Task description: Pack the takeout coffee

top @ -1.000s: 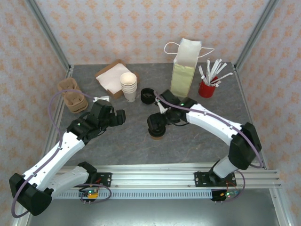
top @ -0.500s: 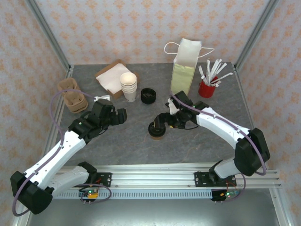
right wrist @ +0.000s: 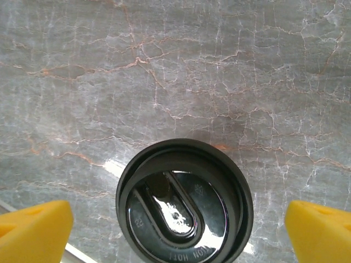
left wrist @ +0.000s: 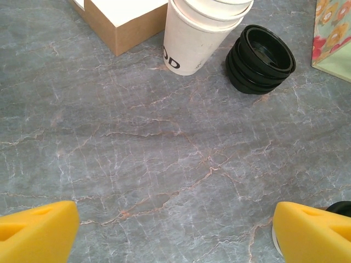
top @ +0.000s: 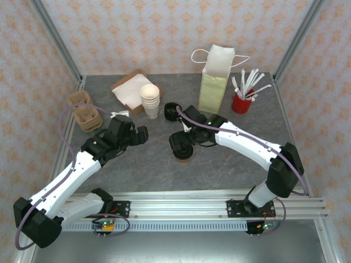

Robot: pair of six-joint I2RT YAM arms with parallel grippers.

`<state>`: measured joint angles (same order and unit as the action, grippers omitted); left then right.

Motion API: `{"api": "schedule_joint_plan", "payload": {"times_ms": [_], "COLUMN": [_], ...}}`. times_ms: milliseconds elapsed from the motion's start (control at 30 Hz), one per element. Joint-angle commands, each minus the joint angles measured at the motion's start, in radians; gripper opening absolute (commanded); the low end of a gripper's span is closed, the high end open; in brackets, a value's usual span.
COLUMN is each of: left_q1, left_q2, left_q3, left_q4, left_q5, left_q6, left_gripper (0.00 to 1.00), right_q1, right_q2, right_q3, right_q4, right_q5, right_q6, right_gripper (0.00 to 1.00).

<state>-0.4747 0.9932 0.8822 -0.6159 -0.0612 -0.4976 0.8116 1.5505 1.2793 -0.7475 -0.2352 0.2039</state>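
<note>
- The takeout coffee [top: 183,155] is standing upright on the table [top: 142,170]. It's about halfway between the left and right edges and a bit closer to the near edge than the far one.
- The right gripper [top: 178,143] hangs right over it with its jaws spread wide. In the wrist view the yellow pads [right wrist: 33,230] sit out on either side of the black lid [right wrist: 184,205], clear of it, so it's not gripping anything.
- The left gripper [top: 137,136] is also wide open and holding nothing, over bare table toward the left edge.
- The stack of lidless cups [top: 149,100] and the loose black lids [top: 172,109] sit side by side nearer the far edge.
- The paper bag [top: 215,82] stands upright at the far edge, with a red cup of stirrers [top: 240,102] just beside it, toward the far right corner.
</note>
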Motion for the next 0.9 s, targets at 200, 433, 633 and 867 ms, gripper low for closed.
{"api": "schedule_joint_plan", "payload": {"times_ms": [200,433,633,867], "left_q1": [0.010,0.010,0.012,0.028], "left_q2": [-0.010,-0.026,-0.034,-0.040], "left_q3": [-0.006,-0.012,-0.017,-0.023], "left_q4": [0.007,0.000,-0.005,-0.014], "left_q5": [-0.037,-0.052,-0.082,-0.118], "left_q6": [-0.001,0.001,-0.001,0.008], "left_gripper": [0.92,0.92,0.92,0.92], "right_q1": [-0.053,-0.061,-0.048,-0.003], "right_q2": [-0.007,-0.010,-0.014,0.008], "right_q3": [-0.068,-0.115,-0.147,-0.134], "right_q4": [0.045,0.093,0.160,0.218], "right_q5": [-0.153,-0.210,-0.271,-0.286], "right_q6": [0.057,0.096,0.146,0.194], "right_gripper": [0.99,0.99,0.99,0.99]}}
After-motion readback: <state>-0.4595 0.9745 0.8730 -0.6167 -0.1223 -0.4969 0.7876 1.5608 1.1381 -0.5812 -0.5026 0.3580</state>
